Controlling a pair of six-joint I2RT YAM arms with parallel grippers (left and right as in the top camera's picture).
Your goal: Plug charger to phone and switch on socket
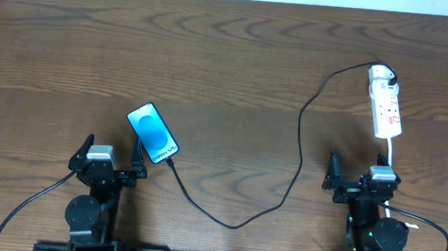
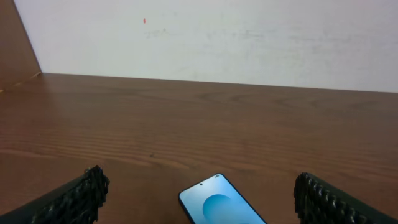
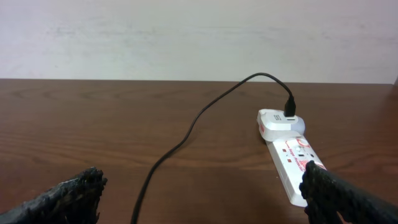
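Overhead, I judge the charger (image 1: 300,147) plugged into phone (image 1: 153,133) and right-edge socket (image 1: 386,109), its switch unreadable, with left gripper (image 1: 110,153) and right gripper (image 1: 365,176) spread, empty.

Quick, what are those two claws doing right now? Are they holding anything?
Left claw: open, holding nothing.
Right claw: open, holding nothing.

- table (image 1: 229,55): dark wood, visible grain, smooth with soft sheen.
- phone (image 1: 153,132): glossy glass screen.
- socket (image 1: 386,105): smooth white plastic, slightly shiny.
- charger (image 1: 300,139): matt black cable.
- fingers (image 2: 81,194): black, rough knobbly surface.
- wall (image 2: 249,37): matt white, faintly scuffed.
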